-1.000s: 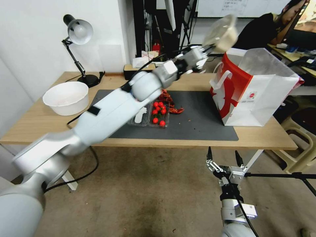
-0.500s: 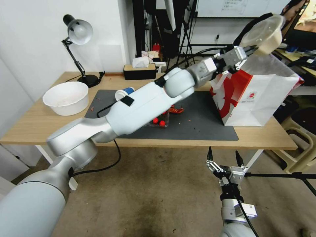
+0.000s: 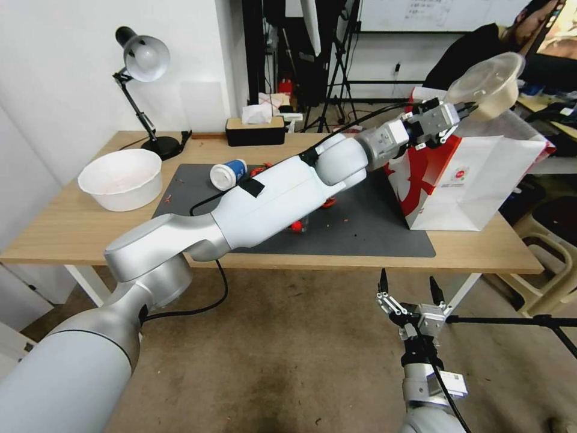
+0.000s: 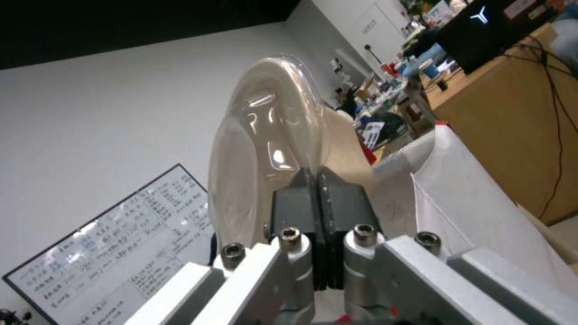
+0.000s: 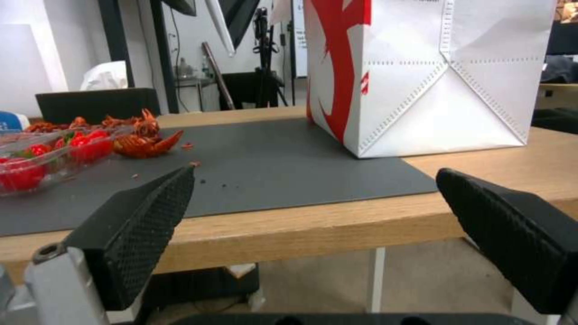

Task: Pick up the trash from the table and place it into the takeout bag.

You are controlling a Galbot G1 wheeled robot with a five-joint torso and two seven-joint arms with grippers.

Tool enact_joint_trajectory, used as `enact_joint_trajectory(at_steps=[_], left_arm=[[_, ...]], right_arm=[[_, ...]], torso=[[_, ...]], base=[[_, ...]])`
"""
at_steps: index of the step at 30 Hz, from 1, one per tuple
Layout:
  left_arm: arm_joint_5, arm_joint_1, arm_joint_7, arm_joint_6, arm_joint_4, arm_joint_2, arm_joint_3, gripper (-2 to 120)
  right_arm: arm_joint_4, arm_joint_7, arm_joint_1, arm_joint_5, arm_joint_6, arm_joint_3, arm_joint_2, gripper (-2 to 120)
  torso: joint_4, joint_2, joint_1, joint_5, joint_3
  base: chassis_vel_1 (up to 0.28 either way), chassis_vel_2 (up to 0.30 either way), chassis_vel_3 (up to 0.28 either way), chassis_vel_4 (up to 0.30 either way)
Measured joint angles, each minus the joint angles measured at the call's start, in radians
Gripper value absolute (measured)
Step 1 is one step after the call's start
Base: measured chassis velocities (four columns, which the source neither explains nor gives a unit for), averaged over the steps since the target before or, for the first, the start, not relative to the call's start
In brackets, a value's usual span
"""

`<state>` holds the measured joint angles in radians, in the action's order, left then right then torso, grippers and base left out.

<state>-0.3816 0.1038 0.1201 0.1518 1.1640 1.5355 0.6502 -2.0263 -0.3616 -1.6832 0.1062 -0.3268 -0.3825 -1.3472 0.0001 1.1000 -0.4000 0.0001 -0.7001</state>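
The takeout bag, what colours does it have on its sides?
The takeout bag is white with red side panels and a small red logo, seen best in the head view.

The bag [image 3: 475,180] was white with red side panels and a small red logo, the bowl [image 3: 490,84] beige under a clear lid, the cup [image 3: 228,174] blue with a white lid, the mat [image 3: 360,222] dark grey on a light-wood surface [image 3: 72,228].

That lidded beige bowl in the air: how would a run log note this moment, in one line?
left gripper: shut on lidded beige bowl | above white-and-red paper takeout bag | right gripper: open, parked in front of table
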Motion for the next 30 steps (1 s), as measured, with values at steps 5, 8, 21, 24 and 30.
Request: enact_joint_trajectory(at_steps=[5, 8, 21, 24, 30], left_arm=[[0.002, 0.0, -0.018, -0.004, -0.03, 0.024, 0.001, 14], [0.003, 0.0, -0.027, -0.007, -0.038, 0.027, -0.001, 25], [-0.038, -0.026, -0.053, -0.042, 0.036, -0.08, -0.049, 70], [-0.064, -0.05, -0.059, -0.053, 0.076, -0.13, -0.068, 81], [-0.132, -0.138, -0.085, -0.093, 0.202, -0.269, -0.125, 99]], right_arm=[[0.0, -0.002, -0.002, 0.0, -0.004, -0.002, -0.002, 100], [0.0, -0.002, -0.005, 0.0, -0.007, -0.002, -0.003, 100], [0.004, -0.003, 0.005, -0.001, -0.006, 0.003, -0.004, 100], [0.005, -0.003, 0.006, -0.002, -0.005, 0.003, -0.004, 100], [0.005, -0.002, 0.008, -0.003, -0.001, 0.006, 0.0, 100]], torso=[[-0.0002, 0.0, 0.0, 0.0, 0.0], [-0.0001, 0.0, 0.0, 0.0, 0.0], [0.0, 0.0, 0.0, -0.0003, 0.0], [0.0001, 0.0, 0.0, -0.0004, 0.0], [0.0, 0.0, 0.0, -0.0006, 0.0]], base=[[0.0, 0.0, 0.0, 0.0], [0.0, 0.0, 0.0, 0.0], [0.0, 0.0, 0.0, 0.0], [0.0, 0.0, 0.0, 0.0], [0.0, 0.0, 0.0, 0.0]])
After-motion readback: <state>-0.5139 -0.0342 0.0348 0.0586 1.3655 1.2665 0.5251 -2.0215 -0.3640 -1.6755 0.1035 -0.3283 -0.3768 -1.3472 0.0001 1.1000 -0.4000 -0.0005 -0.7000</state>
